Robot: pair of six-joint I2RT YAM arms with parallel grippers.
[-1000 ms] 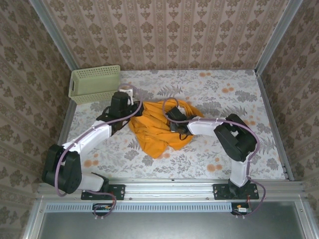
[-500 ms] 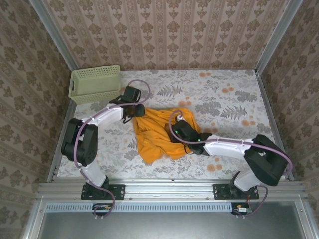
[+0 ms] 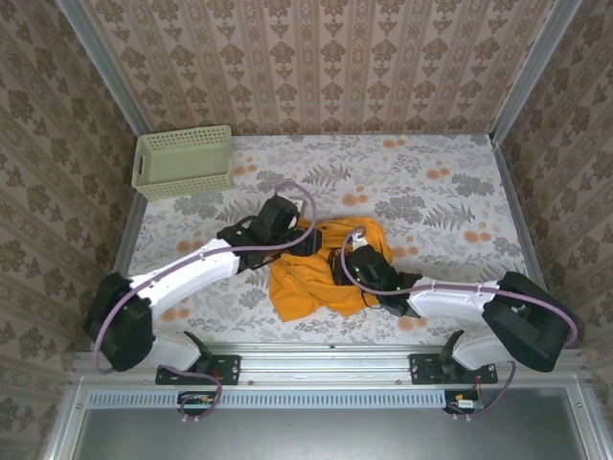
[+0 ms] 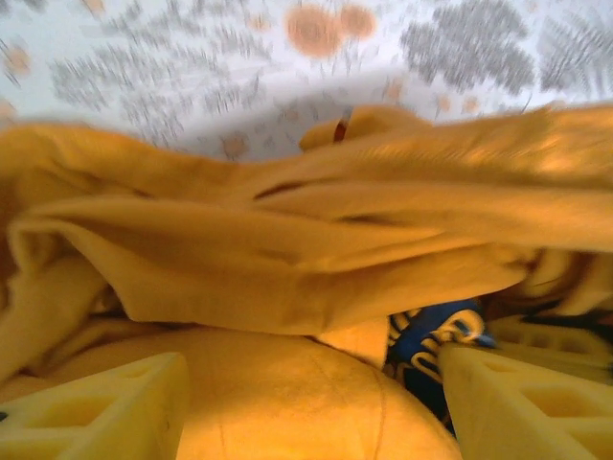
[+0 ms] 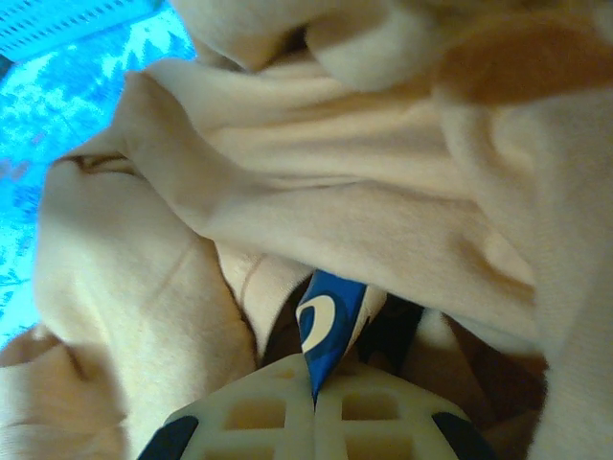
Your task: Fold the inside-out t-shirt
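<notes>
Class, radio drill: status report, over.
Left gripper open over t-shirt. Right gripper shut on its blue print. Bunched, not yet folded. Basket apart, far-left corner.

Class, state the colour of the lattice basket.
The basket is pale green, best seen from the top external view.

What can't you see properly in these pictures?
- Top view: the sleeves and collar of the t-shirt are lost in its crumpled heap.
- Left wrist view: folds half cover the blue print, so it is unreadable.
- Right wrist view: the right gripper pinches that print folded over, hiding its shape.
</notes>
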